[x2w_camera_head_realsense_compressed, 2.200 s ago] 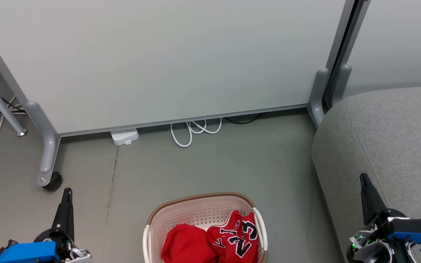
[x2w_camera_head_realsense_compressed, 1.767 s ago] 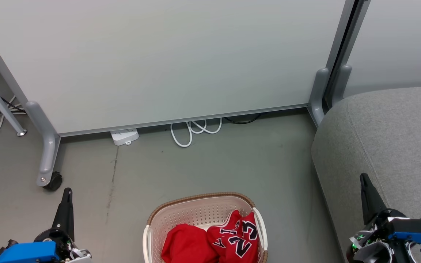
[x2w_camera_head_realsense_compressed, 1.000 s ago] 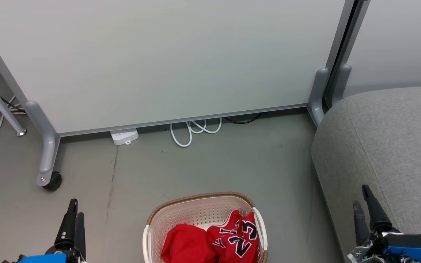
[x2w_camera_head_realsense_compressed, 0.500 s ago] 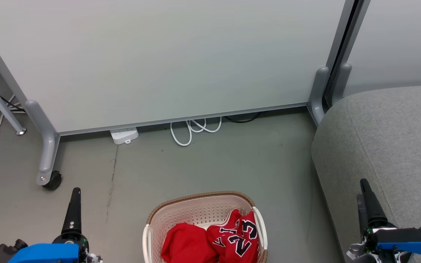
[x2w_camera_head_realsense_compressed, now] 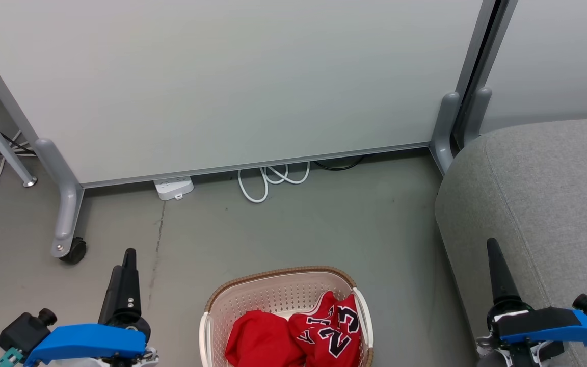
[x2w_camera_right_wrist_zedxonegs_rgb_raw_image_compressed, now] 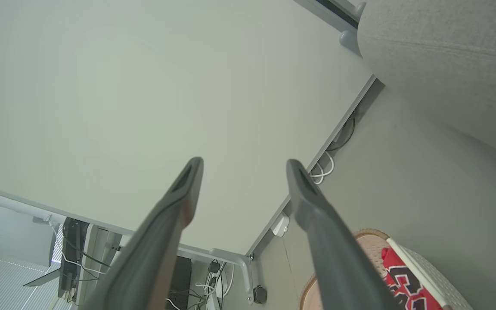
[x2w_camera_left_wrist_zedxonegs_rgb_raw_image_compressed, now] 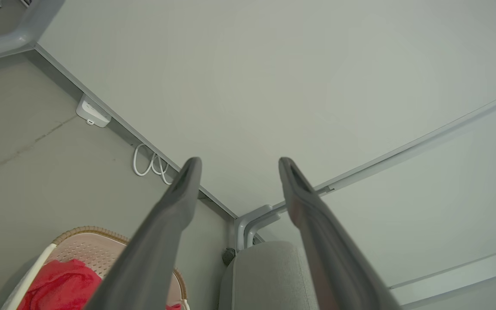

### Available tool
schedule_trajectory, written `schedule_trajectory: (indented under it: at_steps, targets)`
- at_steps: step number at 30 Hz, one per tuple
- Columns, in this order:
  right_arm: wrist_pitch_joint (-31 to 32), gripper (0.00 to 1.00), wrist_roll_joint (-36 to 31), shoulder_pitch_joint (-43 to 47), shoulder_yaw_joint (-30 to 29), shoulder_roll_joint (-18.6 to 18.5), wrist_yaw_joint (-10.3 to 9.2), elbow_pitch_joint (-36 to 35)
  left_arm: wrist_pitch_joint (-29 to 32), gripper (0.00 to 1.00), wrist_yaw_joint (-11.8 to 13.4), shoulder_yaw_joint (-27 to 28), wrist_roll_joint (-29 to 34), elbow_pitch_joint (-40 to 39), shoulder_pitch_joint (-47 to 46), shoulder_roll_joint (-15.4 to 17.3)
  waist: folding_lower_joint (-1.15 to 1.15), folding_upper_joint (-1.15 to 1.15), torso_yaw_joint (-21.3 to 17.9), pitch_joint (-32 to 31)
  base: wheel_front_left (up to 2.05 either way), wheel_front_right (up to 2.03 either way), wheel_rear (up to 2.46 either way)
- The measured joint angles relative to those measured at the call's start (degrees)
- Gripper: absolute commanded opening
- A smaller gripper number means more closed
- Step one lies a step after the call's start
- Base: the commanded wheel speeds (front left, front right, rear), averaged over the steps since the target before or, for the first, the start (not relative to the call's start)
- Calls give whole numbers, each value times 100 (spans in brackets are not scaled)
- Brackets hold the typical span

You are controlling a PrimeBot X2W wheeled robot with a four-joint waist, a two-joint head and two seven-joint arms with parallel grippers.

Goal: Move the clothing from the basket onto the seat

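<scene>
Inside the basket (x2w_camera_head_realsense_compressed: 278,272), the clothing (x2w_camera_head_realsense_compressed: 293,339) lies heaped. To its left hangs the left gripper (x2w_camera_left_wrist_zedxonegs_rgb_raw_image_compressed: 239,161), to its right the right gripper (x2w_camera_right_wrist_zedxonegs_rgb_raw_image_compressed: 243,162), apparently over the seat (x2w_camera_head_realsense_compressed: 543,188); both spread, empty.

We find the basket (x2w_camera_head_realsense_compressed: 278,290) open at the top, nothing standing over its mouth; the two red garments (x2w_camera_head_realsense_compressed: 283,339) lie loose inside. Bare floor (x2w_camera_head_realsense_compressed: 283,229) gives passage on its left and far sides. To its right, a narrow strip of floor separates it from the seat (x2w_camera_head_realsense_compressed: 543,193), whose rounded side rises beside that strip. Beyond, the partition panel (x2w_camera_head_realsense_compressed: 222,86), its wheeled foot (x2w_camera_head_realsense_compressed: 64,224), a power strip (x2w_camera_head_realsense_compressed: 174,188) and a looped white cable (x2w_camera_head_realsense_compressed: 275,178) close off the far side.
</scene>
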Motion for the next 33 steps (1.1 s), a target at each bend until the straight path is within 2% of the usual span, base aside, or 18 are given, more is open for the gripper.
schedule_trajectory:
  at_steps: [13, 33]
  targets:
    - [-254, 100, -1219, -18, 264, -66, 1, 74, -252, 100, 125, -294, 1258, 41, -99, 11, 0, 0, 23, -2, 0, 0, 0]
    - [-602, 100, -2629, -86, 567, -127, 1, 198, -588, 100, 248, -628, 2830, 227, -234, 33, 0, 0, 41, -3, 0, 0, 0]
